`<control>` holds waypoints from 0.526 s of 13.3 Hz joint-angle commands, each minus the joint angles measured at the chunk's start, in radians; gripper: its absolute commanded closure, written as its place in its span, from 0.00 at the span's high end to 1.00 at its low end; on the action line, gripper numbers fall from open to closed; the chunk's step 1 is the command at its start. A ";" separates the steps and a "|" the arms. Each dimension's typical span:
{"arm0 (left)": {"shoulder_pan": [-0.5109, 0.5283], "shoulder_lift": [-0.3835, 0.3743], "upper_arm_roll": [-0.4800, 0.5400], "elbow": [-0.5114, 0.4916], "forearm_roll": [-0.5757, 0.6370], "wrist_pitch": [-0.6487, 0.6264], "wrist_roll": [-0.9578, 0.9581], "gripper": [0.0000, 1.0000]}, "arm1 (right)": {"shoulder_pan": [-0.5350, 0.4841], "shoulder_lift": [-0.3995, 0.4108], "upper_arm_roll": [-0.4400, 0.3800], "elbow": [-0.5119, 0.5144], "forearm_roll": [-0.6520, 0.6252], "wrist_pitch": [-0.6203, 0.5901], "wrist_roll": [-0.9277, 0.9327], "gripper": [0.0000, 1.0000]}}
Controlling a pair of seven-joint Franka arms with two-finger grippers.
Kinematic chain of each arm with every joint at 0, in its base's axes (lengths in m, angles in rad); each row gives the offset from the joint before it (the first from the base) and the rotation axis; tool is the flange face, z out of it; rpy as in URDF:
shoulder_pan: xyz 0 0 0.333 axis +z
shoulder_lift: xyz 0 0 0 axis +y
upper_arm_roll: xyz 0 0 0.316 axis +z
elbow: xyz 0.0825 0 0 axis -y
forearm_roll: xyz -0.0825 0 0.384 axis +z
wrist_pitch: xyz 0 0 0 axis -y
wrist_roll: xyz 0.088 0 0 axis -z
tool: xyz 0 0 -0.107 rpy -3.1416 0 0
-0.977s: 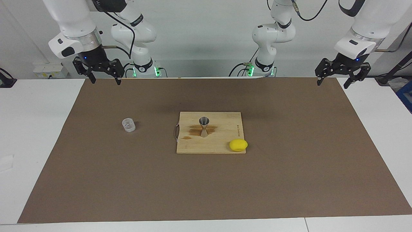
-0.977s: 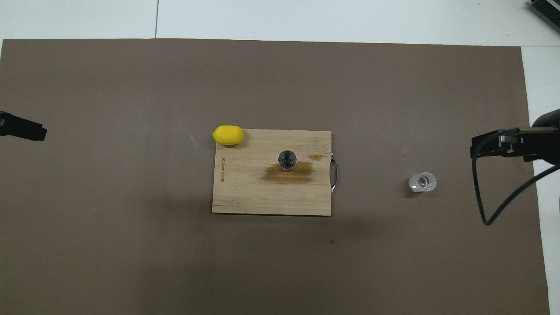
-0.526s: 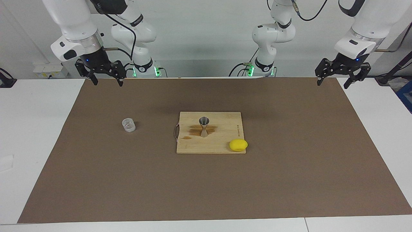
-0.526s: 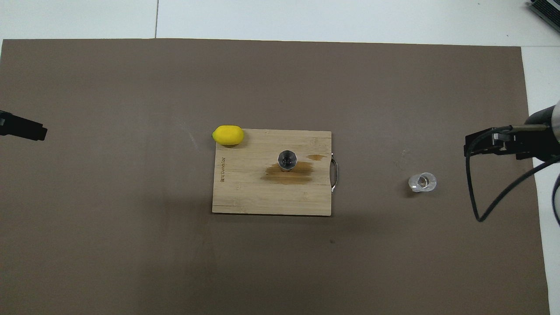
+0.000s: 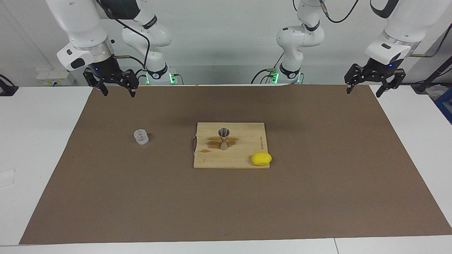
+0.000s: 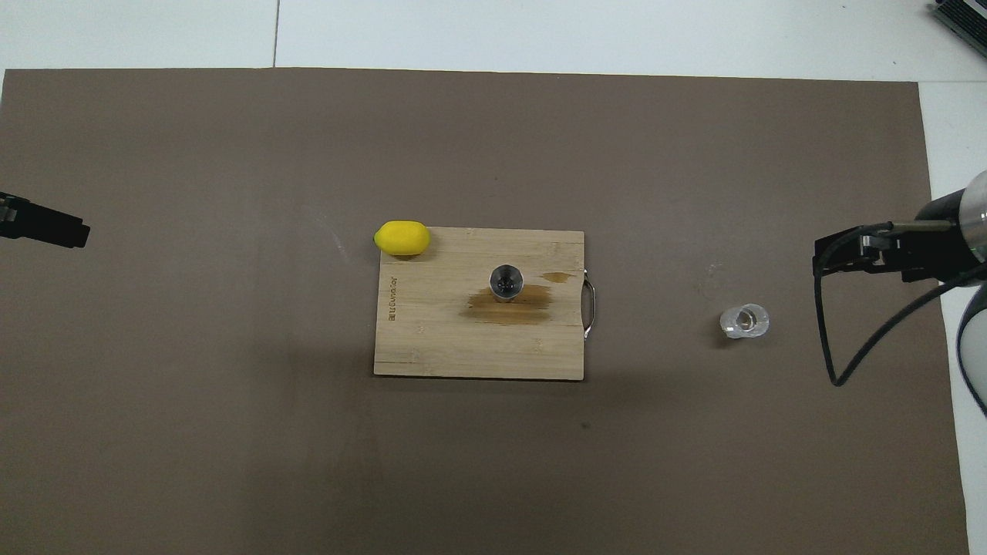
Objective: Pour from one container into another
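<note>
A: Brown matting covers the desk (image 5: 46, 148); the glass cup (image 5: 141, 137) stands alone toward the right arm's end.

B: Handy, since the right claw (image 5: 117, 91) hangs open and empty above that end. The jigger (image 5: 224, 138) waits upright on the cutting board (image 5: 243, 155), while the left claw (image 5: 364, 90) idles, open too.

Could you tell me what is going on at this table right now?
Nothing is being handled yet. The glass cup stands on the brown mat toward the right arm's end, and the metal jigger stands upright on the wooden cutting board, with a lemon at the board's corner. The right end effector hangs open over the mat's right side, with nothing in it. The left end effector waits open at its own end.
</note>
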 commanded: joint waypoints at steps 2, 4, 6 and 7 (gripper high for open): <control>-0.010 -0.015 0.009 -0.013 -0.007 0.013 -0.011 1.00 | -0.016 -0.018 0.006 -0.025 0.026 0.020 -0.018 0.99; -0.010 -0.015 0.009 -0.013 -0.007 0.013 -0.011 1.00 | -0.016 -0.018 0.006 -0.029 0.026 0.020 -0.020 0.99; -0.010 -0.015 0.009 -0.013 -0.007 0.013 -0.011 1.00 | -0.016 -0.020 0.006 -0.030 0.026 0.020 -0.021 0.99; -0.010 -0.015 0.009 -0.013 -0.007 0.011 -0.011 1.00 | -0.016 -0.025 0.006 -0.039 0.026 0.020 -0.021 0.99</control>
